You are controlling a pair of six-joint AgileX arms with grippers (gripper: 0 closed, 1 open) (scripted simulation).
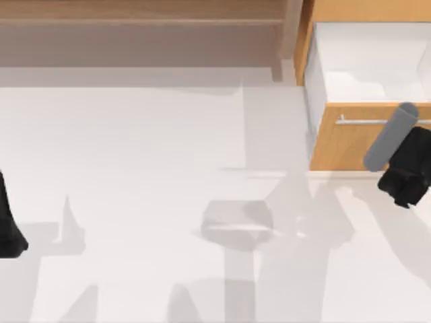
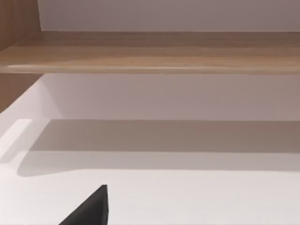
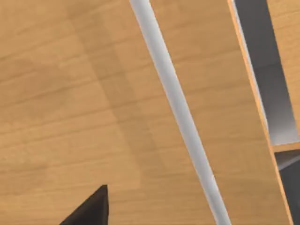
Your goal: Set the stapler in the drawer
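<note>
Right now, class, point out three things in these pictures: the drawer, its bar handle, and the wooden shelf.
drawer (image 1: pixel 337 145): top view, on its orange-tan wooden front.
bar handle (image 3: pixel 176 101): right wrist view, midway along the silver bar.
wooden shelf (image 2: pixel 164 54): left wrist view, on the board's flat top.

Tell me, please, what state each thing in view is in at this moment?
Drawer: pulled open, white inside showing, nothing visible in it.
Bar handle: free, not gripped.
Right claw: in front of the drawer front, near the handle.
Left claw: parked at the table's left edge.
Shelf: bare, at the back.
</note>
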